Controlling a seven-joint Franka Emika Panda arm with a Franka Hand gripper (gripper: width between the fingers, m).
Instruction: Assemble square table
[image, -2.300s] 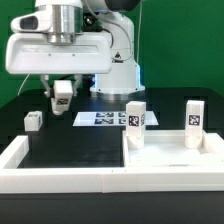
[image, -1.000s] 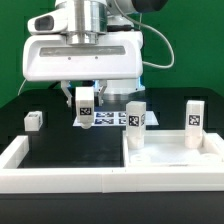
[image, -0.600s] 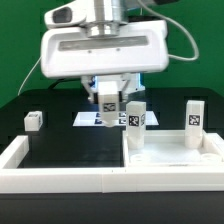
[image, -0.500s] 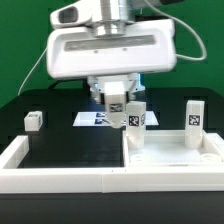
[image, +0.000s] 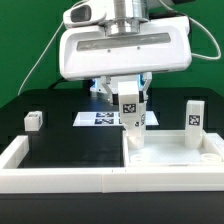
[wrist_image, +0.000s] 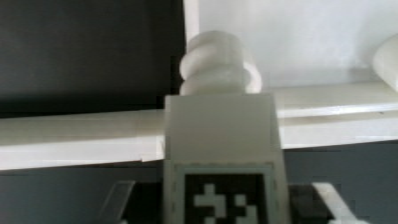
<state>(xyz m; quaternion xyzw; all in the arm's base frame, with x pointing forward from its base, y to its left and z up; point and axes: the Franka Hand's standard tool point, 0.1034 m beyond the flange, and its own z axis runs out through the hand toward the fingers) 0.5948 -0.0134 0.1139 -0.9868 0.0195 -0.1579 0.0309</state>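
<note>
PROGRESS: partway | pincer (image: 128, 97) part-closed, clamped on small white plastic tagged leg (image: 129, 110) | white plastic tray-like square top (image: 168, 152) just beneath pincer | second white leg (image: 193, 118) upright on top, well apart (fastening not verifiable) | REMAINING: held leg, loose third leg (image: 33, 120) lying far aside

I work in a robotics lab: green backdrop (image: 20, 50), black desk (image: 70, 145), fixed marker board (image: 97, 118), white wall (image: 60, 180) fencing the workspace.
</note>
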